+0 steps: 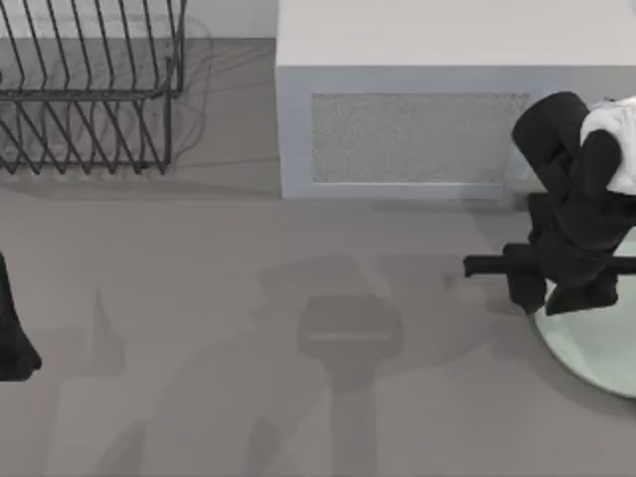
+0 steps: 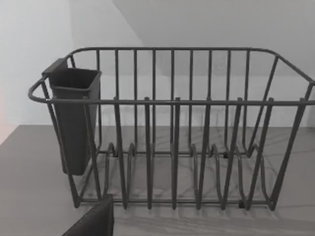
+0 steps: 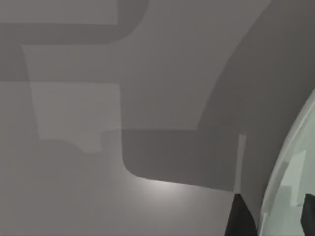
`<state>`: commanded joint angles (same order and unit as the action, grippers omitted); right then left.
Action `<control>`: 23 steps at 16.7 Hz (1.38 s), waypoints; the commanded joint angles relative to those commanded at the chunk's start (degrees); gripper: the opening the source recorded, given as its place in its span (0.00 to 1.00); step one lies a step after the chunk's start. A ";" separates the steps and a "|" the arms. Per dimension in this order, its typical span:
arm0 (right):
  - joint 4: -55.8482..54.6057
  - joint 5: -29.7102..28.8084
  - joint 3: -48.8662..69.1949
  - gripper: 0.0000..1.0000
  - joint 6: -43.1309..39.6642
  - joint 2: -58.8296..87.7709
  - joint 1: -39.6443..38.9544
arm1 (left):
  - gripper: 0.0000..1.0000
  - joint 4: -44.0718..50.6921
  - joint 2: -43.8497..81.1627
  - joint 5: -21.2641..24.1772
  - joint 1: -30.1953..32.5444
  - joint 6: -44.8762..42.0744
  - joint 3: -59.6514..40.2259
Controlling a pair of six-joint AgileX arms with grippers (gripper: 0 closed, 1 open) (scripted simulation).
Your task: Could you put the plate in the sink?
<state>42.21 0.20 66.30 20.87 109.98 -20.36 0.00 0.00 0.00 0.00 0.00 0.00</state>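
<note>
The plate (image 1: 596,353) lies flat on the grey desk (image 1: 199,298) at the top view's right edge, in front of the microwave (image 1: 417,109). The right end effector (image 1: 571,288) sits over the plate's near rim, one finger (image 3: 241,219) just outside that rim; I cannot tell whether it grips. The left arm (image 1: 12,328) is parked at the left edge, its wrist camera facing the dark wire rack (image 2: 172,132).

Grey counter (image 1: 199,397) w/ wire rack (image 1: 89,89), microwave (image 1: 417,119), plate (image 1: 596,348).

Kitchen counter: microwave (image 1: 417,109), dish rack (image 1: 89,89)
</note>
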 joint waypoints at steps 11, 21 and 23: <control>37.04 3.44 30.09 0.00 -0.06 -1.70 -4.00 | 1.00 0.00 0.00 0.00 0.00 0.00 0.00; 56.65 -0.44 56.45 0.00 -0.66 -1.39 1.28 | 1.00 0.00 0.00 0.00 0.00 0.00 0.00; 56.65 -0.44 56.45 0.00 -0.66 -1.39 1.28 | 1.00 0.00 0.00 0.00 0.00 0.00 0.00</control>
<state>98.86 -0.23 122.75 20.21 108.59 -19.07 0.00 0.00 0.00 0.00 0.00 0.00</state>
